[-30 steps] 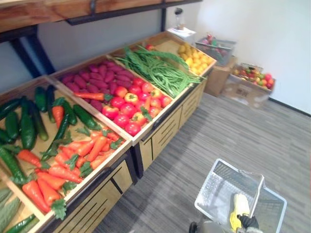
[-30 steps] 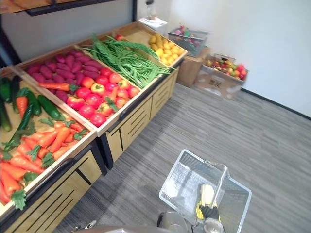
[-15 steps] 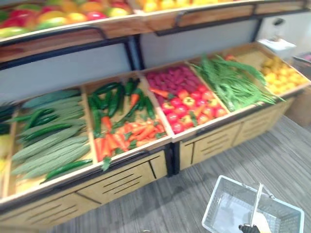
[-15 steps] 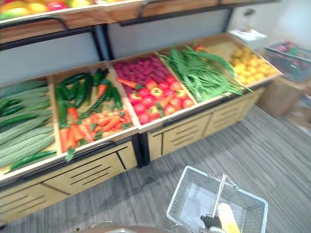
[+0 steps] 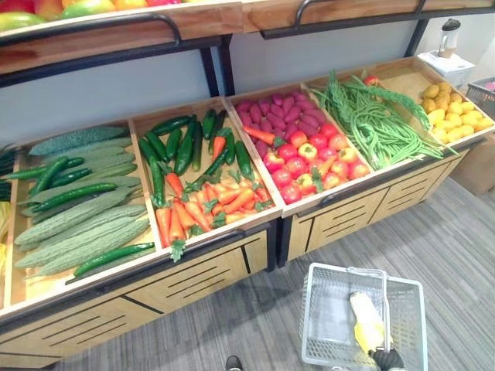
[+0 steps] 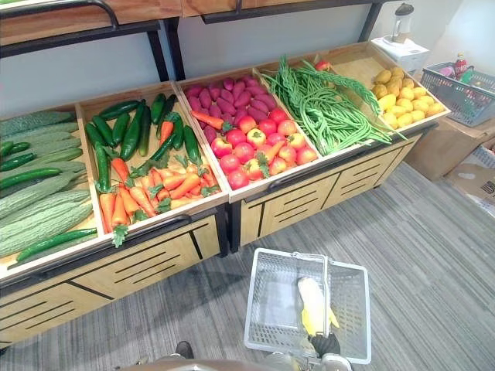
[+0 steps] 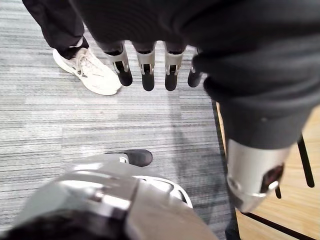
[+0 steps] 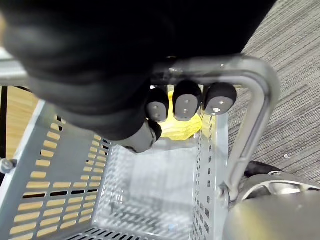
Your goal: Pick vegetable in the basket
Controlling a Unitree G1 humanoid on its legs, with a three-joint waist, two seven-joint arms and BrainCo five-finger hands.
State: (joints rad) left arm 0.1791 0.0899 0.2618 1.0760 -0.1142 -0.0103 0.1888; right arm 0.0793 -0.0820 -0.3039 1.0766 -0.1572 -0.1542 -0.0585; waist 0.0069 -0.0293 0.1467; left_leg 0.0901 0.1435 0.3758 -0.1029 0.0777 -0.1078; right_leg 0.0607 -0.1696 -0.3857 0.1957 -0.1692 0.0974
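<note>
The basket hangs low over the grey floor, just in front of the wooden bench. The right hand carries it, with the fingers curled right round the metal handle. From the head the hand is a dark lump at the near edge and mostly cut off. A yellow vegetable lies lengthways in the basket, right of the middle. Its near end is tucked behind the hand, and up close the fingers cover most of it, so I can't say for certain what kind it is. The left hand hangs by the robot's side, fingers straight and loose with nothing in them, above the floor near a person's white shoe. The trouser leg above the shoe is cut off. On the bench the bins run from long green gourds, cut off at the left edge, through carrots and tomatoes to green beans and yellow produce at the far right. A second basket sits far right, partly out of view.
</note>
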